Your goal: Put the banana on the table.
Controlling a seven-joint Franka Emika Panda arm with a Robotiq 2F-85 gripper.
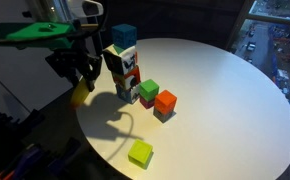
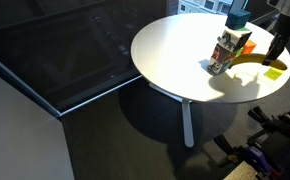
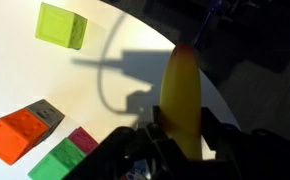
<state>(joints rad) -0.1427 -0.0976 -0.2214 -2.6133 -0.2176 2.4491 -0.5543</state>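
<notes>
- Wrist view: shows the gripper clamped shut on the banana, reddish tip pointing away past the rim of the table; also shows a yellow-green cube, orange cube and green cube, the last two each stacked on another cube.
- Exterior views: show a tall block stack, only partly seen from the wrist, standing just beside the gripper.
- Reaches in over the rim, wrist turned downward, banana hanging beneath the gripper at the table's edge; no contact with the top.
</notes>
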